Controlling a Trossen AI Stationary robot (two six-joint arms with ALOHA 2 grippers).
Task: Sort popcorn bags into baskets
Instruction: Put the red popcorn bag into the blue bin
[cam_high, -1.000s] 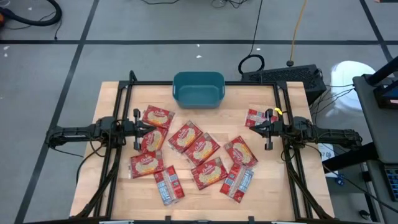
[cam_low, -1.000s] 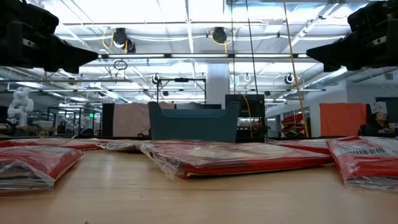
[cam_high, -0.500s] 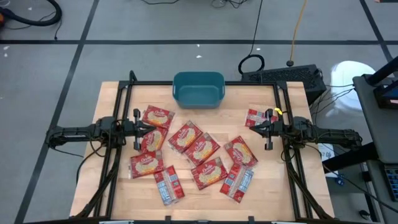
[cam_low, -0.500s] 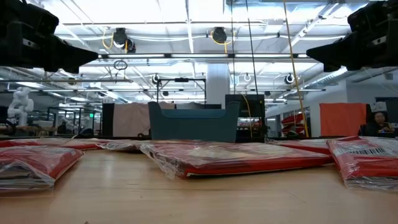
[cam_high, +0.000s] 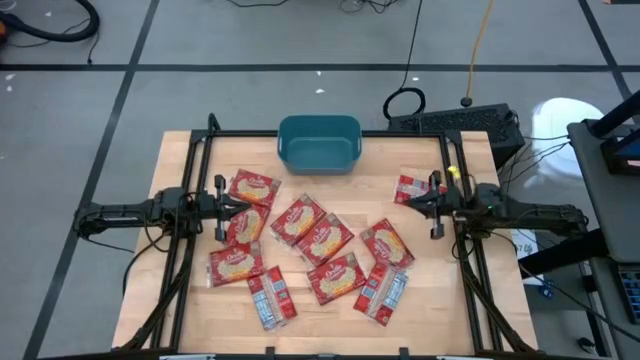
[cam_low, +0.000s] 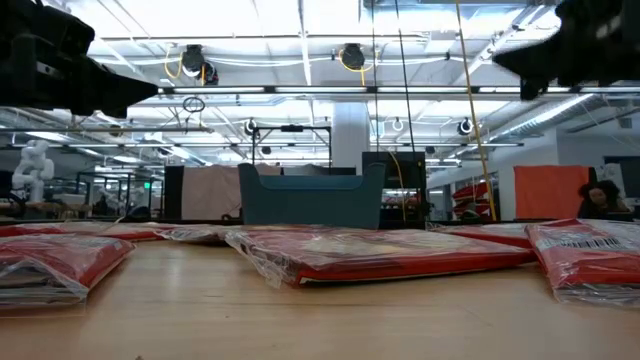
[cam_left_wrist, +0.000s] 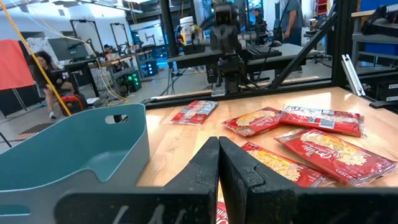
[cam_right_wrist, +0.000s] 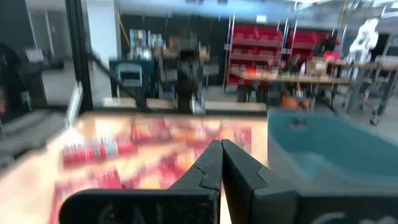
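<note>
Popcorn bags (cam_high: 310, 222), red packets, scattered flat across table centre (cam_high: 180, 300); teal basket (cam_high: 318, 142) at 12 o'clock. Left gripper (cam_high: 247, 207) at 9 o'clock, right gripper (cam_high: 400, 200) at 3 o'clock, both pinched together on nothing, above tabletop.

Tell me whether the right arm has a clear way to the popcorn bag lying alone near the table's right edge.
Probably yes. The right gripper, shut, hovers right beside that lone bag, nothing lies between them, and the other bags sit apart from it.
</note>
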